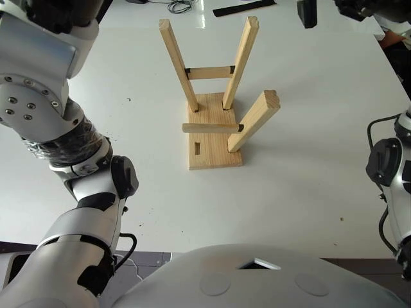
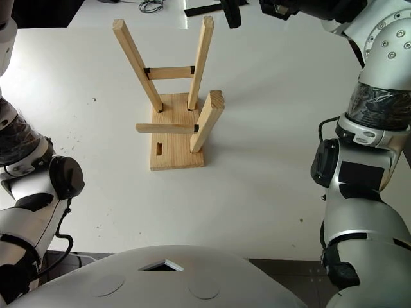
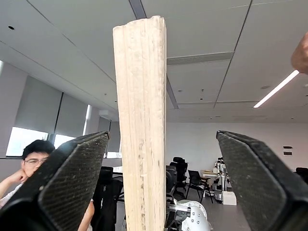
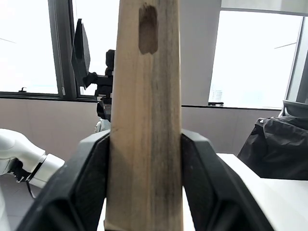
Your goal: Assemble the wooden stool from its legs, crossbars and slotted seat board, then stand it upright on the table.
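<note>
The slotted seat board [image 1: 218, 158] lies flat on the white table [image 1: 308, 128]. Two legs [image 1: 178, 64] [image 1: 241, 61] stand in its far slots, joined by a crossbar [image 1: 209, 72]. A third leg [image 1: 255, 120] leans in the near right slot, and its crossbar [image 1: 209, 128] sticks out leftward. The near left slot [image 1: 198, 149] is empty. My right gripper [image 4: 144, 139] is shut on a leg with a mortise hole [image 4: 148, 33], held upright. My left gripper [image 3: 162, 137] is open. A pale wooden piece [image 3: 140, 120] stands between its fingers, clear of both.
A dark strip [image 1: 244, 8] and cables [image 1: 180, 6] lie at the table's far edge. Bare table surrounds the seat board on all sides. Part of a person's hand [image 3: 301, 53] shows at the edge of the left wrist view.
</note>
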